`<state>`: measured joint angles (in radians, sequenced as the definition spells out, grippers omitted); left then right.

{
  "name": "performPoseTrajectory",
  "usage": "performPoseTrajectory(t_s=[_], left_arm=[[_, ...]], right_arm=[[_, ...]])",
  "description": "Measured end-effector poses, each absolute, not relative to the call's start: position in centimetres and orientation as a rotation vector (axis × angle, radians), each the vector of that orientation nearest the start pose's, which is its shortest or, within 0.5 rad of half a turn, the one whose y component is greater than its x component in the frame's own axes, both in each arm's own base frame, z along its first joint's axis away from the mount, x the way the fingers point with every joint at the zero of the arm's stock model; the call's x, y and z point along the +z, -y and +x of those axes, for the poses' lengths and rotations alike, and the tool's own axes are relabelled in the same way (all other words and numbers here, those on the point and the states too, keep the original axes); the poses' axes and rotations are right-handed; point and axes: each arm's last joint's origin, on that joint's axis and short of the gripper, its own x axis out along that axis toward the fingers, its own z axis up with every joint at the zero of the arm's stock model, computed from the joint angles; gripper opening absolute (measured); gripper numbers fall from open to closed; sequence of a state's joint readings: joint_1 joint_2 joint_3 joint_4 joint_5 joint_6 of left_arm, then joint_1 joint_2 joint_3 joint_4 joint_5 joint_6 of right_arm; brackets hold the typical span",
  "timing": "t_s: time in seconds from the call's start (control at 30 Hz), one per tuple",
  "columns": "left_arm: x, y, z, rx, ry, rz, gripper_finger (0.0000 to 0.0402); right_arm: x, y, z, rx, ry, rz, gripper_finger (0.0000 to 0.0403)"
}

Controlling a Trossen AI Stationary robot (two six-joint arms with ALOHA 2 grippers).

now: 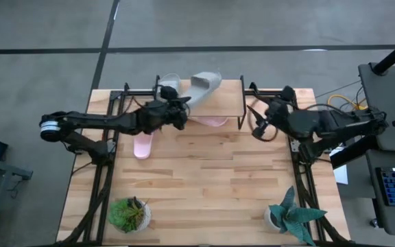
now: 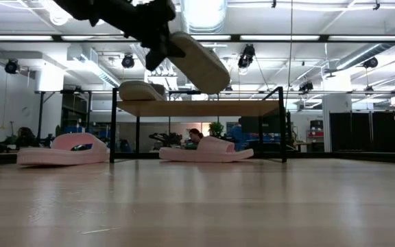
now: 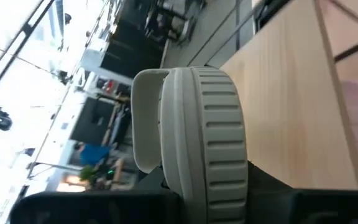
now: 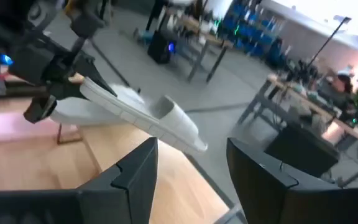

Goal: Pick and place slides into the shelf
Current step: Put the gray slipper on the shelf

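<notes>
My left gripper (image 1: pixel 182 107) is shut on a pale grey slide (image 1: pixel 206 85) and holds it in the air over the shelf's plank top (image 2: pixel 197 108). The other grey slide (image 2: pixel 141 90) lies on that plank, near its left end. One pink slide (image 2: pixel 208 149) lies on the table under the shelf. The other pink slide (image 1: pixel 142 145) lies on the table just off the shelf's left end. My right gripper (image 4: pixel 191 180) is open and hovers off the shelf's right end, touching nothing. My left gripper holds the grey slide by its heel end (image 4: pixel 82 90), the end away from the ribbed strap (image 3: pixel 219 130). It is pinched between the two fingers, which come from the table's left. The slide is lifted clear above the shelf top and tilted, its free strap end (image 2: pixel 211 79) lower.
The shelf's thin black frame legs (image 2: pixel 282 123) stand at its corners. Two potted plants (image 1: pixel 129 214) (image 1: pixel 290 216) sit at the table's near edge. Bare wooden table (image 1: pixel 211 171) lies between them and the shelf. Black arm mounts line both table sides.
</notes>
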<state>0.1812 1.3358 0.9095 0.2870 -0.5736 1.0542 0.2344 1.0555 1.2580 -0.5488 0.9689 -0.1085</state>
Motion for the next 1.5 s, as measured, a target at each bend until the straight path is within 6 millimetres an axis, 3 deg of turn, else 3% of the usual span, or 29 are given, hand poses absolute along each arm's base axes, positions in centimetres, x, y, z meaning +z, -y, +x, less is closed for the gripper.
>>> performPoseTrajectory(t_s=[0.27, 0.4, 0.67, 0.97, 1.5], left_arm=[[30.1, -5.8, 32.1, 0.664, -0.598, 1.21, 0.003], [30.1, -5.5, 33.3, 0.702, -0.63, 1.269, 0.003], [29.6, -5.5, 34.6, 0.743, -0.704, 1.304, 0.003], [29.1, -5.6, 35.1, 0.767, -0.754, 1.384, 0.003], [29.7, -4.5, 35.3, 0.757, -0.74, 1.464, 0.003]], right_arm=[[44.0, 0.5, 22.7, -0.554, -0.455, -0.228, 0.0182], [44.3, 2.3, 24.6, -0.538, -0.515, -0.251, 0.0182], [41.3, 4.4, 28.9, -0.497, -0.733, -0.543, 0.0182], [38.5, 6.1, 32.8, -0.609, -0.872, -0.774, 0.0175], [38.4, 9.6, 33.0, -0.702, -0.867, -0.757, 0.0165]])
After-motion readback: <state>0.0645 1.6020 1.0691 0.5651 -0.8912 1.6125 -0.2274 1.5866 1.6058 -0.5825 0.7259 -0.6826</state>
